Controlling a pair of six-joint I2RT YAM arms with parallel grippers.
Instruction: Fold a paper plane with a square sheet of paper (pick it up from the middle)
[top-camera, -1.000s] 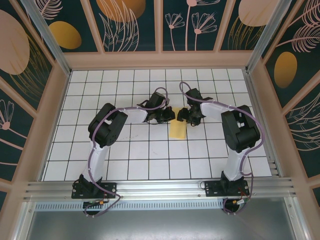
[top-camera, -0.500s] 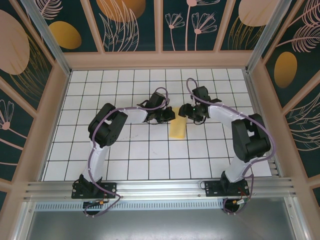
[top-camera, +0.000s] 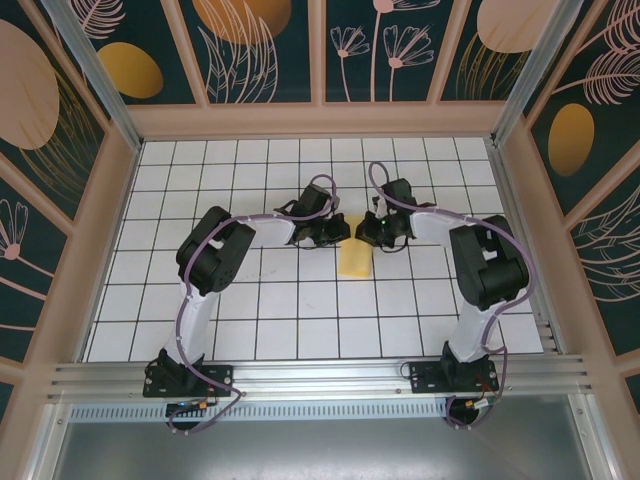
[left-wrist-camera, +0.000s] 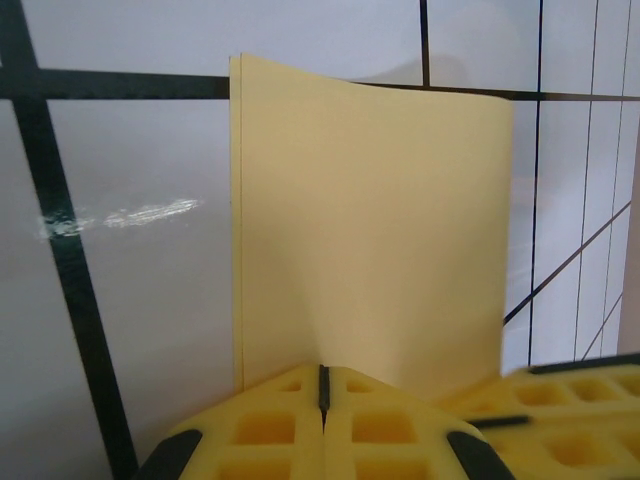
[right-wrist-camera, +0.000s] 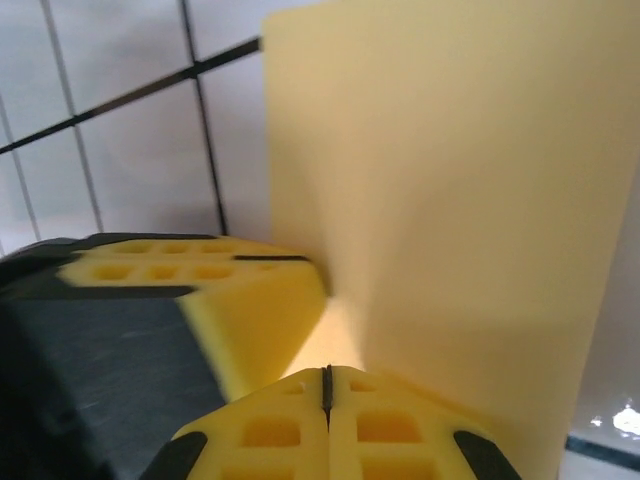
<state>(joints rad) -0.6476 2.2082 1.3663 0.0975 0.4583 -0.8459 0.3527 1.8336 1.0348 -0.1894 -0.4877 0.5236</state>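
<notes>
Item: sheet of paper (top-camera: 354, 262), folded. Left gripper (left-wrist-camera: 323, 388) & right gripper (right-wrist-camera: 326, 386) were both pinched shut on its middle part. Risk: uneven pull might tear it or skew crease

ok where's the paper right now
In the top view the paper lies near the middle of the table, with its middle part gripped by the left gripper on its left and the right gripper on its right.
</notes>
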